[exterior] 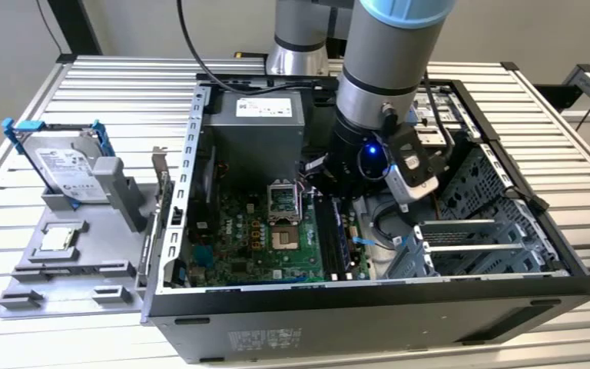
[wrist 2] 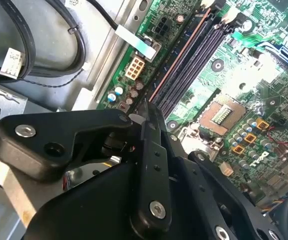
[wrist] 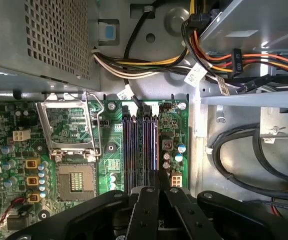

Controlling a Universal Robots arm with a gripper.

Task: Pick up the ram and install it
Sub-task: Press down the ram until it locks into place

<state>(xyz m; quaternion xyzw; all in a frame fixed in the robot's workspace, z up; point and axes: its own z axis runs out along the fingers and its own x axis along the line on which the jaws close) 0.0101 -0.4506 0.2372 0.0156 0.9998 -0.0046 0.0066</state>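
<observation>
now gripper [wrist: 156,192] hangs close over the motherboard's slots [wrist: 141,150].

In the first wrist view the black hand [wrist: 156,210] hangs over a green motherboard [wrist: 73,150], its two fingers [wrist: 149,215] pressed together just above the near end of the dark memory slots [wrist: 139,150]. The slots run side by side in a tight row, with pale latches at their far end. Beside them sits the open processor socket [wrist: 76,177], its metal frame [wrist: 68,125] lifted. A perforated grey power supply [wrist: 38,40] lies beyond the board, and a bundle of coloured wires [wrist: 149,62] runs from it toward a grey metal bay [wrist: 249,100]. Black cables [wrist: 244,160] loop across the bay's floor.
</observation>
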